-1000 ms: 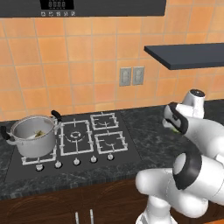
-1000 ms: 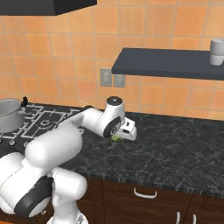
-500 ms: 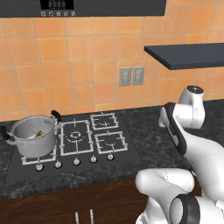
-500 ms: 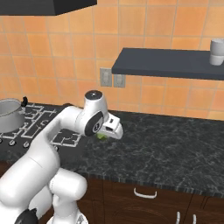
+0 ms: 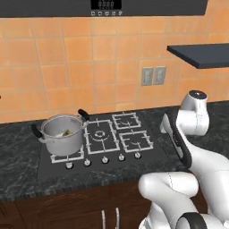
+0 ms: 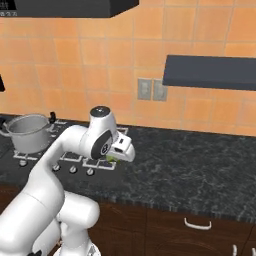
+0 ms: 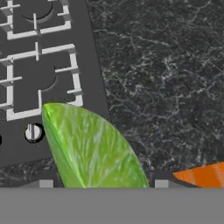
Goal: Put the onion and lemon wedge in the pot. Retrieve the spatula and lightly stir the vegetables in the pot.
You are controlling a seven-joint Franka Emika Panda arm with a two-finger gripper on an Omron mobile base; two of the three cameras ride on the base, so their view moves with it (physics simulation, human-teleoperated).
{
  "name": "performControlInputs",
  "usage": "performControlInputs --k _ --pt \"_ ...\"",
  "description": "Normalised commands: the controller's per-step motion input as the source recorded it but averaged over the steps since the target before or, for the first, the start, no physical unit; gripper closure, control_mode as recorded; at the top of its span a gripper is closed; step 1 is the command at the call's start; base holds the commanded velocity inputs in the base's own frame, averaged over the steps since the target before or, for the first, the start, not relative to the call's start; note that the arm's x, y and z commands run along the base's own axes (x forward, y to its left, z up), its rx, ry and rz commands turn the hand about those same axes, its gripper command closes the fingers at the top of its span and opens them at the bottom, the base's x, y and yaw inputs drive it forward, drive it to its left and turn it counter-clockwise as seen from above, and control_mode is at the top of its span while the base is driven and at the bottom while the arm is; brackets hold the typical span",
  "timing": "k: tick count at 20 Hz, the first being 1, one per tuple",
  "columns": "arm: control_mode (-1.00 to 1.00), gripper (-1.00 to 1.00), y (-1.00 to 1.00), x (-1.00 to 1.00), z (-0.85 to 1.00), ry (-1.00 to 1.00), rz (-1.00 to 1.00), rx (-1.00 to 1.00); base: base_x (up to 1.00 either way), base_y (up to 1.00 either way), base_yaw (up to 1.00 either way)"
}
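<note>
1. The hand [image 6: 118, 156] hangs low over the dark stone surface [image 6: 190, 160], just past the right edge of the stove [image 5: 100, 143].
2. Between its fingers sits the lemon wedge [image 7: 94, 148], a bright yellow-green slice that looms large in the hand view. From the right base view only a green sliver [image 6: 111, 159] peeks out under the hand.
3. The fingers stand fairly wide and look closed on the wedge. I judge it held, since it sits right at the fingertips with the surface well beneath it.
4. The wedge's long axis runs slantwise from the fingertips outward, toward the stove's knobs [image 7: 33, 132].
5. The pot [image 5: 62, 134] is what the coming move turns on. It stands well apart from the hand, across the whole stove on the far left burner, mouth open and upright.
6. A small pale lump in the pot [image 5: 67, 132] is probably the onion, though it is too small to be sure.
7. So the carry must run leftward over the burner grates, high enough to clear the pot's rim and black handles.
</note>
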Motion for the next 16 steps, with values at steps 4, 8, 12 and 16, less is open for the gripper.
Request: performControlInputs --k 4,8,12,16 --pt "1.0 1.0 0.0 0.0 0.0 0.0 0.0 0.0 0.0 1.0 -0.03" --pt "1.0 1.0 0.0 0.0 0.0 0.0 0.0 0.0 0.0 1.0 -0.05" --pt "1.0 1.0 0.0 0.0 0.0 0.0 0.0 0.0 0.0 1.0 -0.05" --pt "1.0 1.0 0.0 0.0 0.0 0.0 0.0 0.0 0.0 0.98 -0.05"
